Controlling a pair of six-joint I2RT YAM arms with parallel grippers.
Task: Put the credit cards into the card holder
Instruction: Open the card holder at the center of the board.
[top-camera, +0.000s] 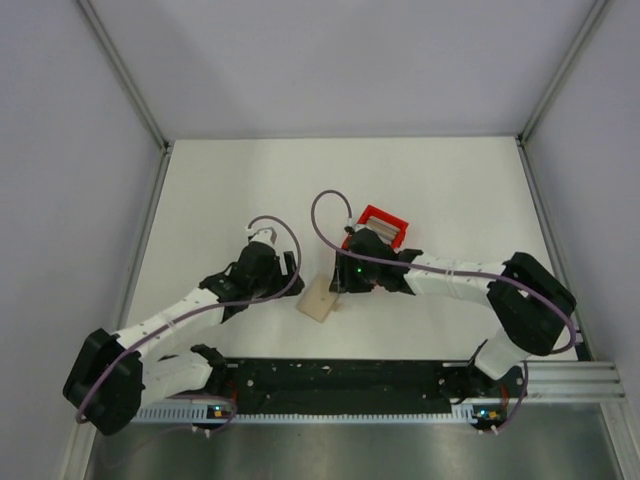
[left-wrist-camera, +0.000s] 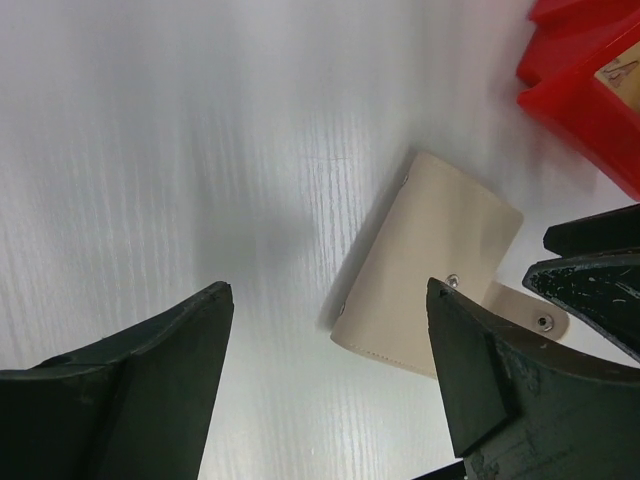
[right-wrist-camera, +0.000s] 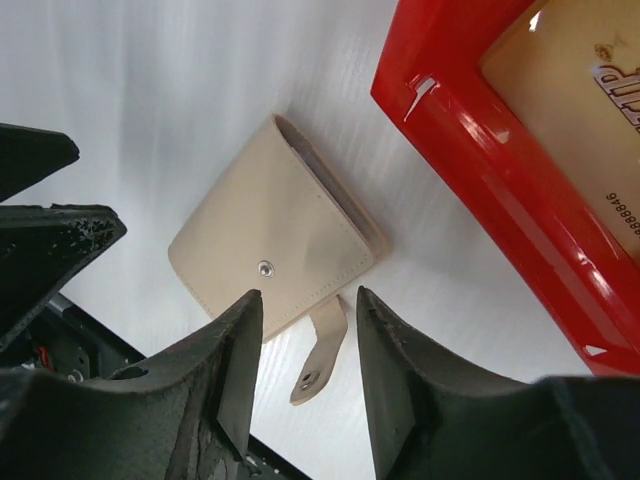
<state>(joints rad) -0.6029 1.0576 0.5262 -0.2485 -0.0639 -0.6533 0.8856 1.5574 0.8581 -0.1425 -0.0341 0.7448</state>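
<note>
Card holder (top-camera: 322, 298) flat on the table (top-camera: 450, 180), folded shut, beige outer face up. Snap strap (right-wrist-camera: 322, 345) undone and sticking out from one edge. It sits just in front of the red tray (top-camera: 383, 225), between the two gripper heads.

One credit card (right-wrist-camera: 570, 90) visible, gold-orange with embossed digits, lying flat inside the red tray. Can't tell if there are more under it.

Right gripper (right-wrist-camera: 310, 300) is directly over the holder's strap edge. Jaws at a narrow gap, with the loose strap showing in the gap and clear of both fingers as far as I can see. Nothing pinched.

Left gripper (left-wrist-camera: 330, 290) is just beside the holder on the side away from the tray. Jaws spread wide and empty, with the holder framed between the fingers (left-wrist-camera: 160, 370) in the left wrist view.
</note>
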